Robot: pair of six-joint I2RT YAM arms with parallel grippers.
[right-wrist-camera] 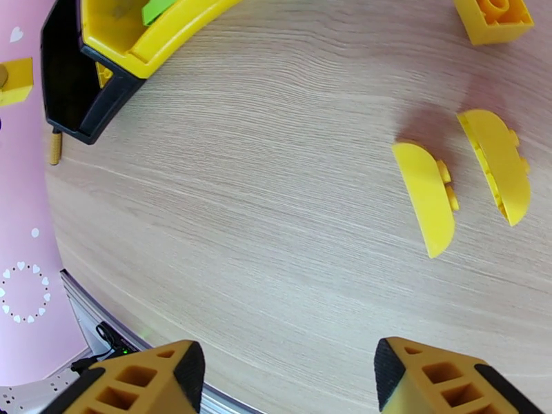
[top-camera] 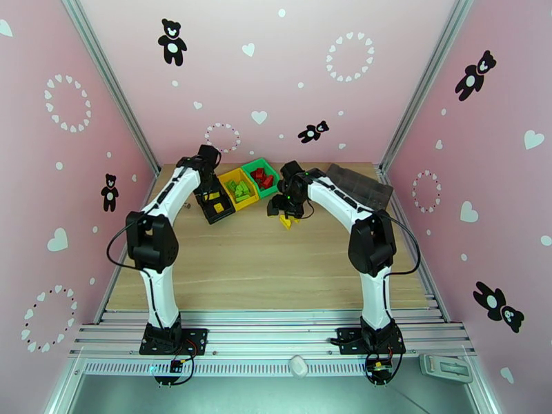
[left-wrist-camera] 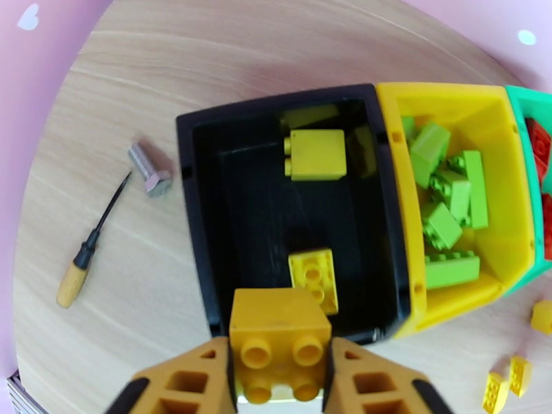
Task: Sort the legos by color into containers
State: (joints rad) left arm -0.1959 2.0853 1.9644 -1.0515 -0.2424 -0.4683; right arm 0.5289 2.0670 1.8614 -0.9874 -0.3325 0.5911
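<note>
Left gripper [left-wrist-camera: 279,352] grips yellow brick [left-wrist-camera: 279,317] over black bin [left-wrist-camera: 188,201], presumably because yellows collect there. Right gripper [right-wrist-camera: 288,355] spread, empty, near loose yellow pieces [right-wrist-camera: 424,201].

glossy plastic bins [left-wrist-camera: 188,174] and legos [left-wrist-camera: 317,154] rest on matt wood-grain table [left-wrist-camera: 241,50].

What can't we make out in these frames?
- Left wrist: whether the left claw actually grips the yellow brick between its fingers. The bottom edge cuts off the contact faces.
- Left wrist: the green bin is cut by the right edge, so its red bricks can't be counted.
- Top external: the black bin contents are largely covered by the left claw.
- Top external: the loose yellow bricks are too small and partly under the right claw.
</note>
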